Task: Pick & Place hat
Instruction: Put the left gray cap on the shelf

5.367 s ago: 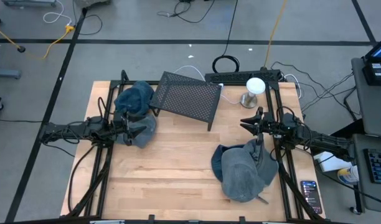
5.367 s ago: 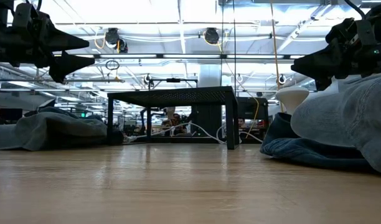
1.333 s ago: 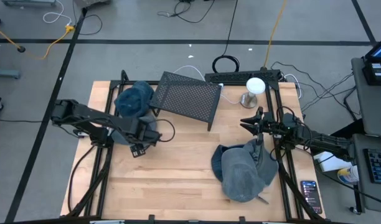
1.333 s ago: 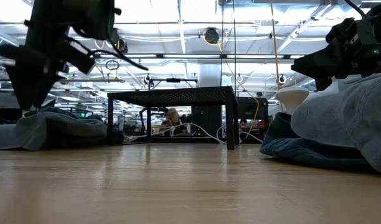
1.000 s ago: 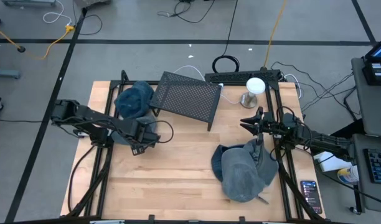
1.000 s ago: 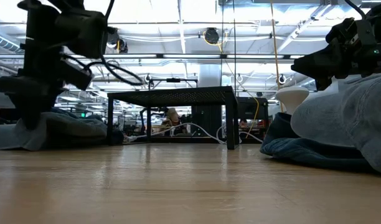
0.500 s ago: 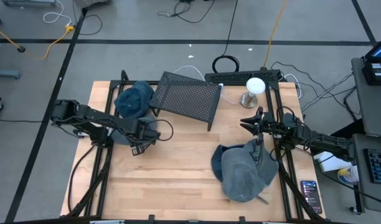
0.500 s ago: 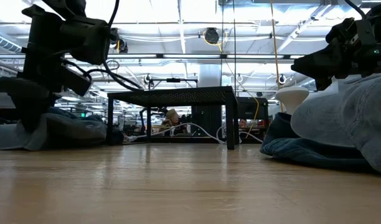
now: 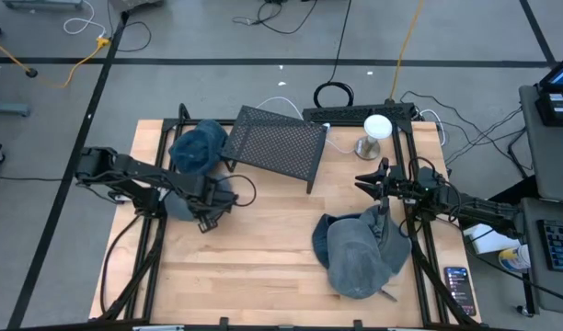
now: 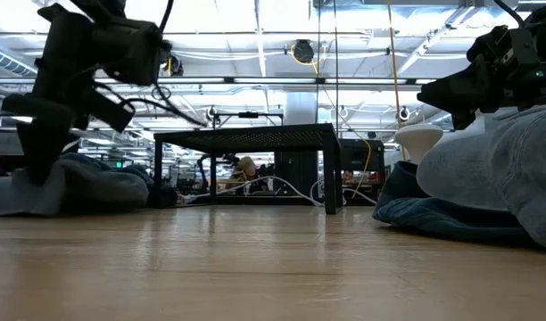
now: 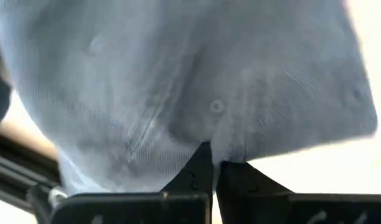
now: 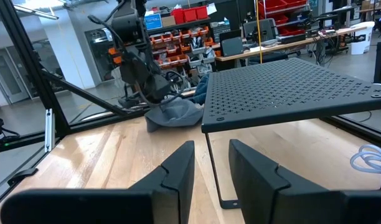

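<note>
Left pincer (image 9: 204, 208) is gripping the grey-blue hat (image 9: 182, 200), fingers (image 11: 203, 163) pinched tight on a fold of its cloth, at the left side of the wooden surface (image 9: 263, 248). The hat is lying just in front of a darker blue hat (image 9: 198, 147), beside the black perforated rack (image 9: 280, 142). Right pincer (image 9: 381, 180) is waiting at the right side, fingers (image 12: 178, 167) slightly parted and holding nothing, above another grey hat (image 9: 360, 253).
</note>
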Action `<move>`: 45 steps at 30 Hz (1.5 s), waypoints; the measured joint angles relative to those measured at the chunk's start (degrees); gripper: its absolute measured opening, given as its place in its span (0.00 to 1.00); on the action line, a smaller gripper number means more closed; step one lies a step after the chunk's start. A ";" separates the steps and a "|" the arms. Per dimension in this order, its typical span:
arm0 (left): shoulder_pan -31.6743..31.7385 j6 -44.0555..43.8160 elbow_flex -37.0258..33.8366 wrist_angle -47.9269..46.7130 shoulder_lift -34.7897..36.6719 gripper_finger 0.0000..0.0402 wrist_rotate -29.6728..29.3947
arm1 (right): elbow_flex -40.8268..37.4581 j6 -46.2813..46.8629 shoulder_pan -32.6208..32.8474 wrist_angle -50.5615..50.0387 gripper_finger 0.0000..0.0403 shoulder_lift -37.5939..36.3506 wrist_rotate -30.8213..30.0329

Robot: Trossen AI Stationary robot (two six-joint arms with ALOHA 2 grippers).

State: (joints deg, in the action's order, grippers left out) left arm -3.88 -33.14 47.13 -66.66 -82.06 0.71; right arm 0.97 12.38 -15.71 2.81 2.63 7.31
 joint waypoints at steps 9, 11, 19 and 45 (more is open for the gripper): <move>0.00 1.56 12.14 0.04 0.00 0.00 7.20 | 0.01 -0.01 -0.01 0.00 0.24 0.00 0.00; 0.00 1.57 15.36 -0.03 0.00 0.00 8.97 | 0.01 -0.01 -0.01 0.00 0.24 0.02 0.01; 0.00 -0.26 27.80 -0.32 0.00 0.00 16.81 | 0.00 -0.01 -0.01 0.00 0.24 0.01 0.00; 0.00 -2.84 37.09 43.62 0.02 0.00 8.61 | 0.00 35.26 0.00 24.34 0.24 0.00 -1.63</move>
State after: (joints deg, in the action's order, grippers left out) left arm -3.88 -35.98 84.23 -23.04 -82.04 9.32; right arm 0.97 47.65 -15.70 27.15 2.63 5.68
